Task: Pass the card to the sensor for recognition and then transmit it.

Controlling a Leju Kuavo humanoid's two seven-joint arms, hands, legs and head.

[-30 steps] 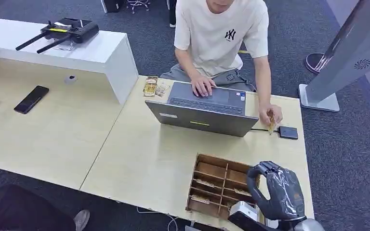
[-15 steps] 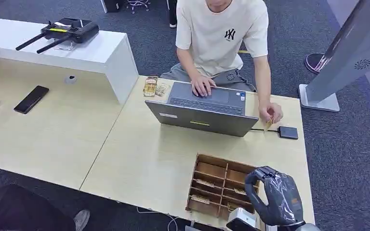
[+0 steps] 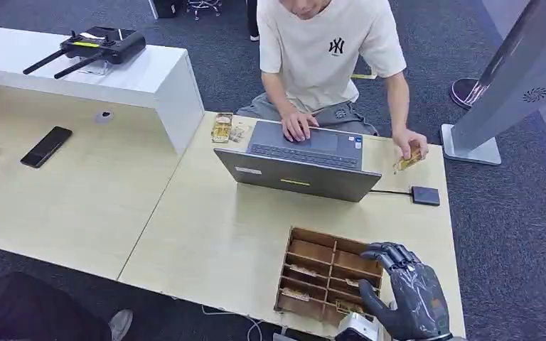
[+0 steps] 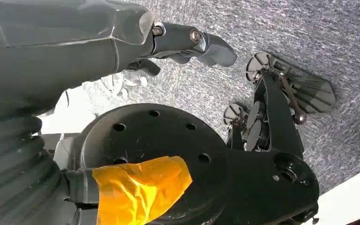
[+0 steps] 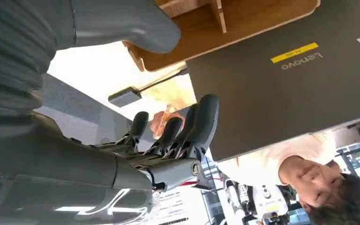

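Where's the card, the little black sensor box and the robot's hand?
card point(image 3: 408, 160), head view, middle of its face, in the person's fingers
sensor point(image 3: 425, 195), head view, centre of its black top
right hand point(image 3: 407, 298), head view, back of the hand

Black phone point(image 3: 46, 146) on table point(image 3: 85, 206)

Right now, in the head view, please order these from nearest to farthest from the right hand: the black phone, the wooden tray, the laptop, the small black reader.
From the right hand:
1. Wooden tray, right beside it.
2. Small black reader, ahead near the table's right edge.
3. Laptop, ahead and to the left.
4. Black phone, far left on the other table.
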